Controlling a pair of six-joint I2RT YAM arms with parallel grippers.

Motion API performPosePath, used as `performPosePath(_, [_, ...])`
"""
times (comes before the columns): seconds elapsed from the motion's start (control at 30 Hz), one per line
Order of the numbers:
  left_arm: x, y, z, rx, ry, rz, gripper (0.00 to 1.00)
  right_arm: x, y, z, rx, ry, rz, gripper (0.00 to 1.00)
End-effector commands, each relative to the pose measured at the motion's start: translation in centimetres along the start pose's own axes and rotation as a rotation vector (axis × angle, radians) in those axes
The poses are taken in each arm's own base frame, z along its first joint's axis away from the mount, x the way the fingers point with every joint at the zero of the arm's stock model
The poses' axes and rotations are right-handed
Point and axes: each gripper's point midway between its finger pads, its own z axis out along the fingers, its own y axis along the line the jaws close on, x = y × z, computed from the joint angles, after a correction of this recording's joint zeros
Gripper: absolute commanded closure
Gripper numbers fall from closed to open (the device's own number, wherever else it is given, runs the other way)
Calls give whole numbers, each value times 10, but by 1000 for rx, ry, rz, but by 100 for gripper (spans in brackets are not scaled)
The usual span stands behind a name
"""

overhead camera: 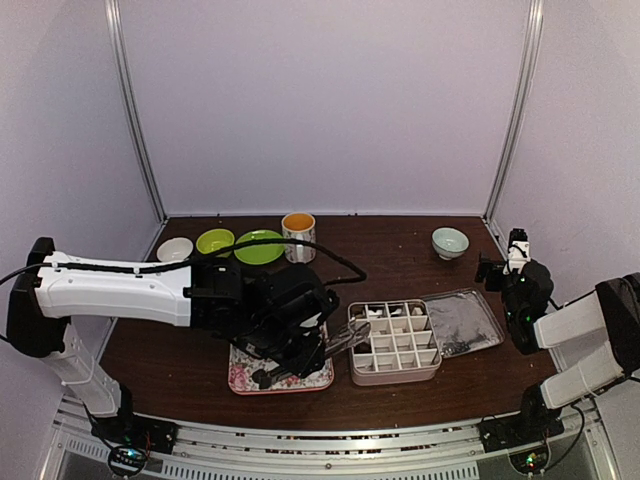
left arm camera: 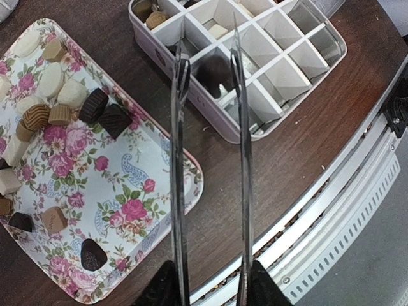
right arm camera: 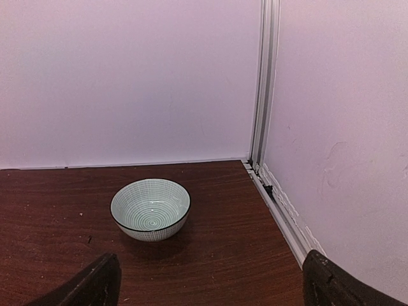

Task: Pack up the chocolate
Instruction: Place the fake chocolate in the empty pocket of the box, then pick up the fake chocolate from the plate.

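My left gripper pinches the tongs, tips parted around a dark chocolate lying in the divided box, so next I lift clear for another off the tray, while my right gripper gapes empty.

Most of the chocolate, small dark brown, tan and white pieces, is lying loose on the floral tray, crowding one end with a few sitting apart further along, while several more pieces are resting singly in compartments of the divided box.
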Motion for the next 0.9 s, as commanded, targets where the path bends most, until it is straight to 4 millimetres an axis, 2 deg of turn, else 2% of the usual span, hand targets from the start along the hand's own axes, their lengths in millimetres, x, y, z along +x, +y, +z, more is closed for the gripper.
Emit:
performPosePath(0.0, [-9, -2, -11, 8, -47, -17, 62, -5, -2, 3, 8, -12, 4, 0])
performPosePath(0.1, [-9, -1, -14, 8, -54, -21, 62, -5, -2, 3, 8, -11, 4, 0])
performPosePath(0.17, [-9, 2, -17, -6, -64, -27, 65, -5, -2, 3, 8, -11, 4, 0])
performPosePath(0.27, [-8, 15, -25, -52, -87, -60, 67, -5, -1, 3, 7, -11, 4, 0])
performPosePath(0.4, [0, 31, -39, -82, -122, -96, 65, -5, -2, 3, 8, -10, 4, 0])
performPosePath(0.6, [23, 65, -51, -182, -104, -127, 64, -5, -1, 3, 7, -11, 4, 0])
performPosePath(0.7, [35, 87, -51, -221, -82, -184, 64, -5, -1, 3, 6, -12, 4, 0])
performPosePath(0.87, [47, 113, -50, -255, -68, -241, 64, -5, -2, 3, 8, -11, 3, 0])
